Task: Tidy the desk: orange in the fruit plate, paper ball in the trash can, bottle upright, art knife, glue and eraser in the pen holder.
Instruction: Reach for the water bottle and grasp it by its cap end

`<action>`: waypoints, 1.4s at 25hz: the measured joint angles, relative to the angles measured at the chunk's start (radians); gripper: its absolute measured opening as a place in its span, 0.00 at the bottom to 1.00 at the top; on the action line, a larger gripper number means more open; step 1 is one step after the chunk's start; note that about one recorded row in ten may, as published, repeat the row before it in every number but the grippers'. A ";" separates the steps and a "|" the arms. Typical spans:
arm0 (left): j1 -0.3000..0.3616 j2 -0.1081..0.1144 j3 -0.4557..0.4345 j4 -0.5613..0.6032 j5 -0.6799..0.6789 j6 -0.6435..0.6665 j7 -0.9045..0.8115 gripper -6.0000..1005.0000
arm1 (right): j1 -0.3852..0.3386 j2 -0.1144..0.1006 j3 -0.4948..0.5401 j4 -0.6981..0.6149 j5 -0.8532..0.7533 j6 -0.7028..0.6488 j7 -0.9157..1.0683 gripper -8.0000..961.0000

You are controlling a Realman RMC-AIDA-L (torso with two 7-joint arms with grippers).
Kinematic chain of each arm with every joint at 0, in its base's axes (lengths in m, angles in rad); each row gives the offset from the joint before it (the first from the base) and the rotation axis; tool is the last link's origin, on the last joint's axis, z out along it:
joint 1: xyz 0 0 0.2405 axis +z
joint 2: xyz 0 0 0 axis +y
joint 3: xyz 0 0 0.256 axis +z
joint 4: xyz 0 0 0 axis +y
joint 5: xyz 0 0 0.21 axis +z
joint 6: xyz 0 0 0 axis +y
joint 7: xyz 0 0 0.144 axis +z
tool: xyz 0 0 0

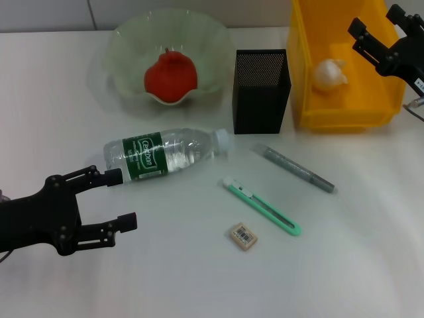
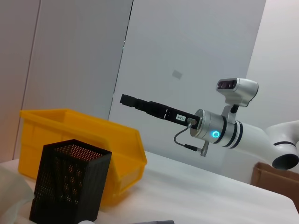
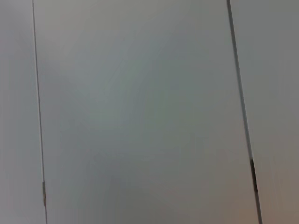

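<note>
Water bottle (image 1: 159,152) lying on its side, base near spread fingers of left gripper (image 1: 119,199); right gripper (image 1: 360,36), apart, above yellow bin (image 1: 344,116).

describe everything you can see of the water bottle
The water bottle is clear plastic with a dark green label around its middle and a white cap. It lies on its side on the white table, cap pointing toward the black mesh pen holder, in front of the fruit plate. It is not yet upright. The open left gripper sits at its base end, the upper finger a little above the base.
</note>
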 joint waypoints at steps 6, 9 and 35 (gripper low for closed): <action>-0.002 -0.001 0.000 0.000 0.000 0.000 0.000 0.85 | -0.005 -0.003 -0.011 0.002 -0.005 -0.049 0.048 0.86; -0.006 -0.002 0.000 0.003 0.000 0.000 0.000 0.85 | -0.014 -0.012 -0.040 -0.014 -0.051 -0.130 0.126 0.86; -0.012 -0.007 0.000 0.008 0.003 0.003 0.000 0.85 | -0.034 -0.032 -0.056 -0.242 -0.671 -0.337 0.388 0.86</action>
